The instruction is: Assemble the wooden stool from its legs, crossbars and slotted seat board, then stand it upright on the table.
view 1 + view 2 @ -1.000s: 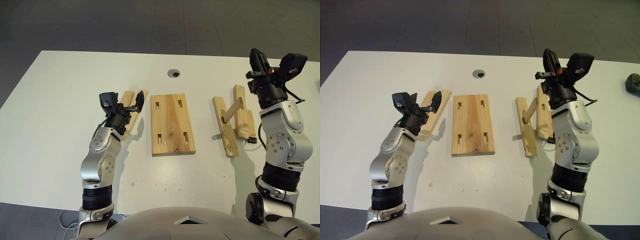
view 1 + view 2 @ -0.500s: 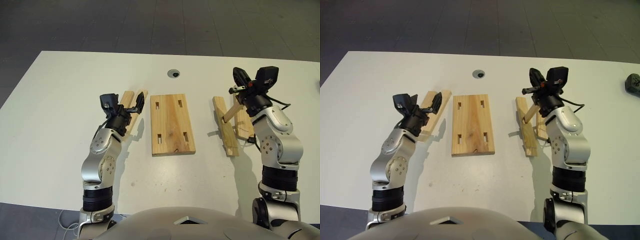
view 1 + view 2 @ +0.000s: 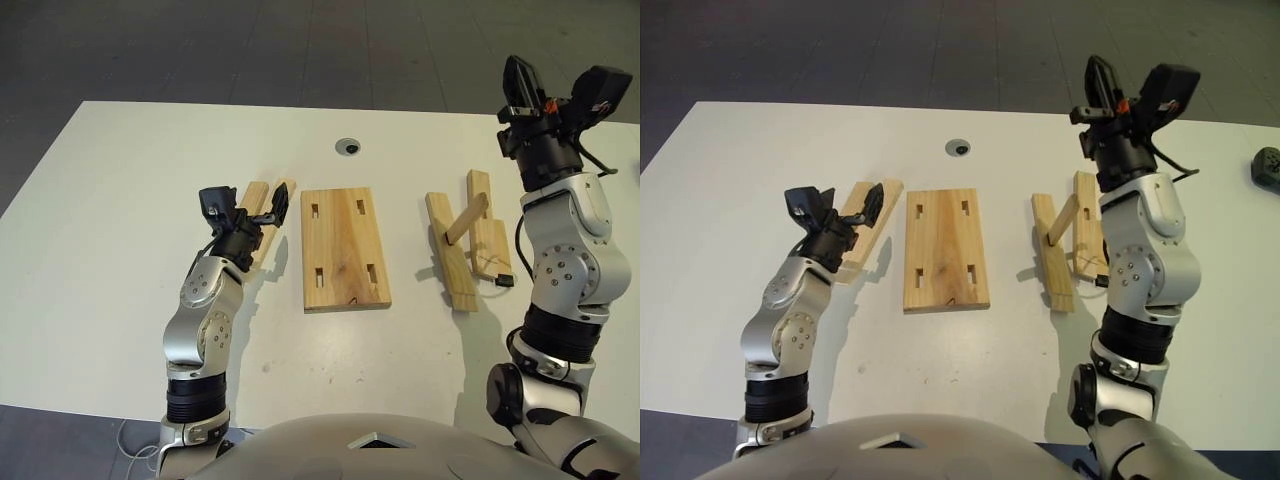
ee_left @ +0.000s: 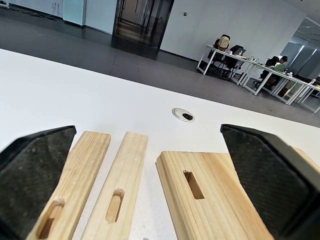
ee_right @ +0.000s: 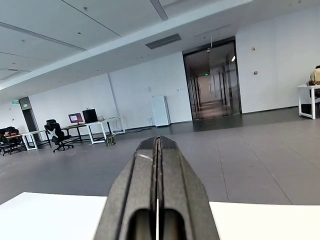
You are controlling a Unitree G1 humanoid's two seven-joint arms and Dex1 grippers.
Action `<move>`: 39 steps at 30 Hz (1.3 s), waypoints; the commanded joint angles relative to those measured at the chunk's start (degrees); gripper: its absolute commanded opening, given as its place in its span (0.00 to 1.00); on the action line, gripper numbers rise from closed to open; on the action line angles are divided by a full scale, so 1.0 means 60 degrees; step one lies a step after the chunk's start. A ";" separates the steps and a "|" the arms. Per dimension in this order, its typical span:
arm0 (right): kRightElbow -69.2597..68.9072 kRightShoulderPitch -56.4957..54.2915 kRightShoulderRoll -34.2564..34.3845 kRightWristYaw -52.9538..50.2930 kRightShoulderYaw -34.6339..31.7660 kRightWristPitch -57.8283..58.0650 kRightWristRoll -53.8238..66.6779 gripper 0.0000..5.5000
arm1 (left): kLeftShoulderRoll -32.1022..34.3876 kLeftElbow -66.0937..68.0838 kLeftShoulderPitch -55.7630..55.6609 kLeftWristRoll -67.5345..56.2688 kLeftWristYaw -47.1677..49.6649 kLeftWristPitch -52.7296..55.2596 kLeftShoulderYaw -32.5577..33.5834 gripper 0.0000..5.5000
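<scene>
**While the stool parts lie flat, one pincer gapes and one is pressed tight**

Where the white counter (image 3: 140,180) carries the parts, nothing is held. A pale rectangular wooden seat board with four slots (image 3: 345,248) lies flat at the middle. Just to its left lie two light wooden leg strips with oval mortises (image 3: 264,212), side by side and nearly touching each other.

The left pincer (image 3: 246,202) hovers low over the near ends of these strips, spread wide. In the left wrist view its black pads (image 4: 35,170) stand on either side of both strips and the board's left edge, touching none of them.

On the board's right lies a second pair of pale wooden leg strips (image 3: 452,258), set apart at a slight angle. A short wooden crossbar (image 3: 467,218) slants between them, its lower end at the strip nearer the board.

The right pincer (image 3: 518,78) is raised high above the far right of the counter and points upward. Its dark fingers (image 5: 157,195) are pressed together with nothing between them.

A small round grommet hole (image 3: 348,147) sits in the counter beyond the board.
</scene>
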 commanded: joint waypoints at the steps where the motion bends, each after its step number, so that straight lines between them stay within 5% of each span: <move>1: 0.0766 0.1162 -0.0429 0.0383 0.0719 -0.0166 -0.1101 0.00 | -0.0025 -0.0037 -0.0026 0.0035 0.0033 0.0070 0.0006 0.98; 7: 0.1412 0.2436 -0.0395 0.0696 0.1105 -0.0452 -0.1776 0.00 | -0.0036 -0.0013 0.0005 0.0053 0.0041 0.0048 0.0038 0.98; 14: 0.0833 0.1863 -0.0040 0.0576 0.0548 -0.1299 -0.1398 0.00 | -0.0214 -0.0062 0.0126 0.0087 0.0032 0.0060 -0.0206 0.98; 20: -0.0047 0.1227 -0.0082 0.0487 -0.0021 -0.0898 -0.0431 0.15 | -0.0193 -0.0120 0.0158 0.0044 0.0007 0.0086 -0.0169 0.98; 27: -0.1737 0.2609 -0.0829 0.0911 -0.0582 0.0486 0.1072 0.36 | 0.0040 -0.0115 0.0247 -0.0017 -0.0090 0.0120 0.0129 0.98; 39: -0.2004 0.5864 -0.1456 0.1160 0.0325 0.0896 -0.0615 0.70 | 0.0183 -0.0210 0.0369 -0.0036 -0.0107 0.0197 0.0251 0.98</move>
